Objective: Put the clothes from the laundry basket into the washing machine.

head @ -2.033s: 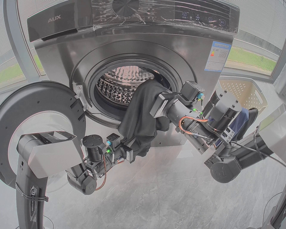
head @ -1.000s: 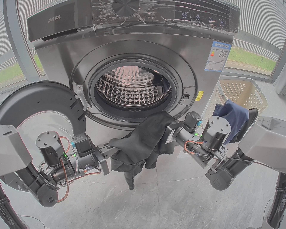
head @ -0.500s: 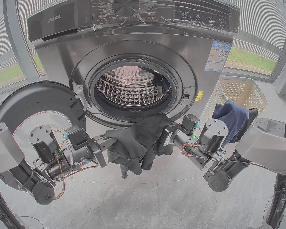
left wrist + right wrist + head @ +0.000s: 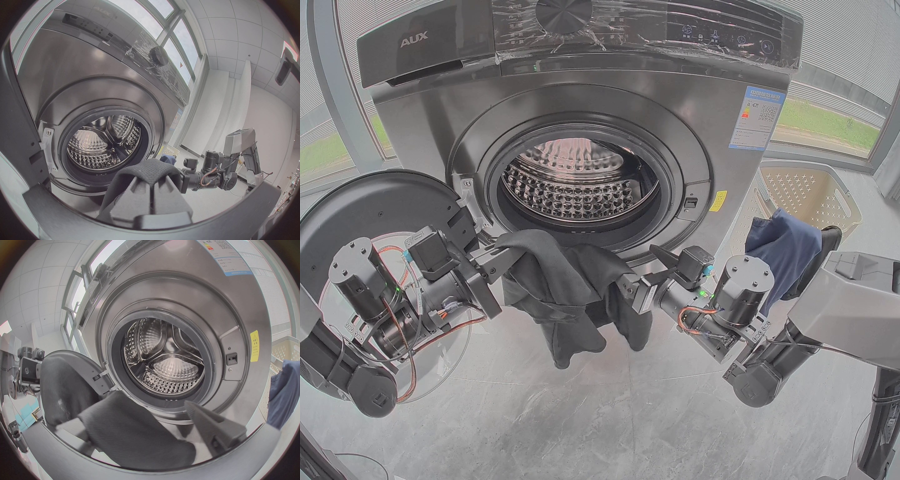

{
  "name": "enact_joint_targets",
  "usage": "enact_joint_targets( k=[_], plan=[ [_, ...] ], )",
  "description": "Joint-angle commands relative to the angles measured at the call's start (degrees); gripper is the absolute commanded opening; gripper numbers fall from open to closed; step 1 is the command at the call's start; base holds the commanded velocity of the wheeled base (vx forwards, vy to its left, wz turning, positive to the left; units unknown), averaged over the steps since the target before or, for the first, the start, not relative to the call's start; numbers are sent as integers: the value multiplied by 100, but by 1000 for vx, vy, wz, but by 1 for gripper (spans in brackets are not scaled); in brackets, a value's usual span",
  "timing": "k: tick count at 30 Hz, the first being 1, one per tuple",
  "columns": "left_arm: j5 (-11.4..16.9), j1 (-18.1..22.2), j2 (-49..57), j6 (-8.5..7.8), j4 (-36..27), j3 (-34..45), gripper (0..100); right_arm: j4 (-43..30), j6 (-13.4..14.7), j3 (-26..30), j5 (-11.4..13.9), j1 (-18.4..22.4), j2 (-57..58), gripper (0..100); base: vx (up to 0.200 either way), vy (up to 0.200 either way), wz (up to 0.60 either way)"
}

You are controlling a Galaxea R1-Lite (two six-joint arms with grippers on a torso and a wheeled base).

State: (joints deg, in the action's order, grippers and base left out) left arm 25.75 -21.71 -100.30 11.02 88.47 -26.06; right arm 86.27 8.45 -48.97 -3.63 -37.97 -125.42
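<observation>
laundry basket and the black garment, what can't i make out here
- Laundry basket's lower inside: head view, hidden by the garments draped at its front; any clothes left inside are unseen.
- Right gripper: right wrist view, one of its fingers is bare, the other is covered by the black garment.
- Washing machine drum, lowest front part: head view, behind the opening's lower rim.
</observation>
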Motion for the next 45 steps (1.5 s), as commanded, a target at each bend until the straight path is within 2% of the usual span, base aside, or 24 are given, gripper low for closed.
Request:
enact_joint_targets(
  k=[1,5,9,13,18,27,30,33,45],
  plan=[
    [-17,18,55,49,4,-118,0,-14,-27,248,12,-8,-18,100,0,0,0],
    [-35,0,72,146,4,-224,0,-23,-186,625,135,-52,-35,100,0,0,0],
    [-105,-17,72,190,-5,-320,0,-23,-230,872,144,-70,-79,100,0,0,0],
    [-210,-35,64,208,-5,-382,0,-58,-265,924,144,-52,-194,100,0,0,0],
    [-307,-44,81,304,-5,-443,0,-14,-265,995,144,-87,-466,100,0,0,0],
    [-316,-70,64,313,-5,-479,0,4,-265,1109,144,-290,-642,100,0,0,0],
    [-342,-70,37,313,-14,-514,0,4,-265,951,152,-342,-633,100,0,0,0],
    [-483,-88,20,304,-14,-567,0,4,-291,801,161,-395,-633,100,0,0,0],
    [-509,-114,20,304,-5,-584,0,-111,-476,-561,231,-246,-1319,100,0,0,0]
  ],
)
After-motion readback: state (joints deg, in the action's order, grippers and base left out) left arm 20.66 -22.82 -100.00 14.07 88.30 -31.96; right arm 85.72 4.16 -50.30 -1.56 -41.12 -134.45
